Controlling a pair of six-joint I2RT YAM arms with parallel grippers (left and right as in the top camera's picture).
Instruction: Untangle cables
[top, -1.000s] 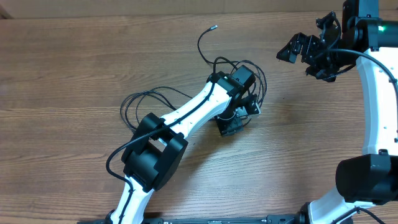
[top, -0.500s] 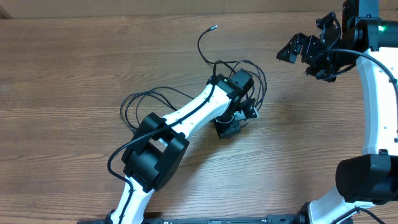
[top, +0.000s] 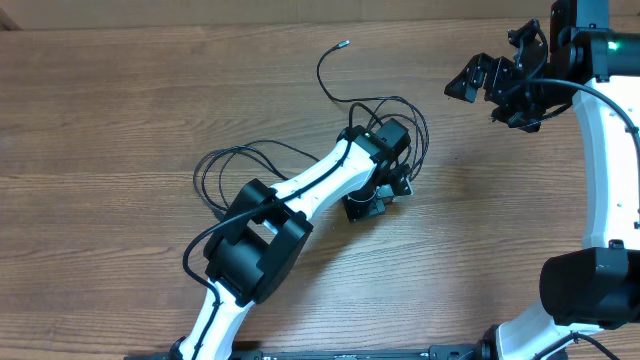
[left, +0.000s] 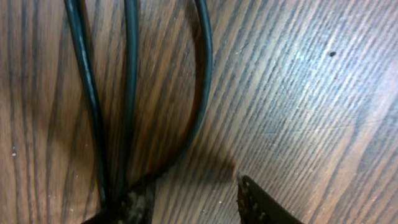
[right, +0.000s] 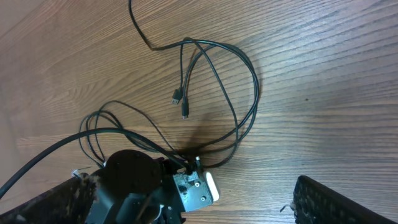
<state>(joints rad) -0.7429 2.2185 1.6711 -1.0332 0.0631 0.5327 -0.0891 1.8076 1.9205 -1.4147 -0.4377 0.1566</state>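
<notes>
Several thin black cables (top: 408, 118) lie tangled in loops mid-table, with more loops (top: 228, 166) to the left and one silvery plug end (top: 343, 44) at the far side. In the right wrist view the cables (right: 247, 87) show two small plug ends (right: 176, 99) inside the loop. My left gripper (top: 373, 204) is down at the table at the near edge of the tangle. In the left wrist view three strands (left: 127, 93) run to its left finger, and its jaws (left: 193, 196) stand open over bare wood. My right gripper (top: 482, 98) is open and empty, raised at the far right.
The wooden table (top: 120, 110) runs to its far edge at the top of the overhead view. My left arm (top: 300, 195) lies diagonally over the left loops and hides part of them. The right arm's base (top: 590, 285) stands at the near edge, right of the middle.
My left arm has shifted slightly and its wrist has turned a little at the tangle. The cables and the right arm have not visibly moved.
</notes>
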